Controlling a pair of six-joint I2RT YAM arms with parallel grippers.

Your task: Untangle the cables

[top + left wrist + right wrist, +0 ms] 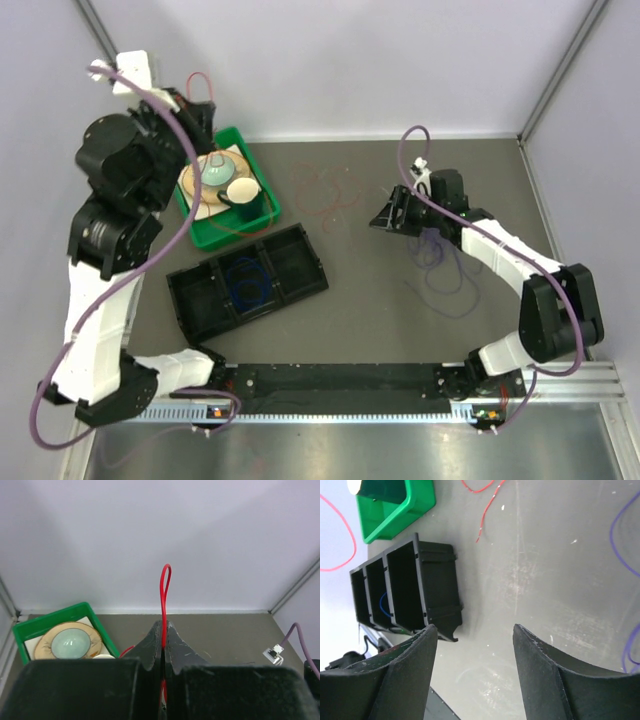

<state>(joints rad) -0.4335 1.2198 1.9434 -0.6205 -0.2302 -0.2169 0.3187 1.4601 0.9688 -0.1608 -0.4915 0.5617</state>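
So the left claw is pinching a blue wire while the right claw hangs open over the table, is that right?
Not quite. The left gripper is shut on a red cable, not a blue one; the left wrist view shows it. The right gripper does hang open over the table.

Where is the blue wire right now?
In the top view the blue cable lies coiled in the middle compartment of the black tray, left of centre, just nearer the arms than the green bin.

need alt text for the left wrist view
The left claw is shut on a red cable whose loop stands above its tips against a pale wall. Lower left, a green tray holds a plate with a pale green bowl.
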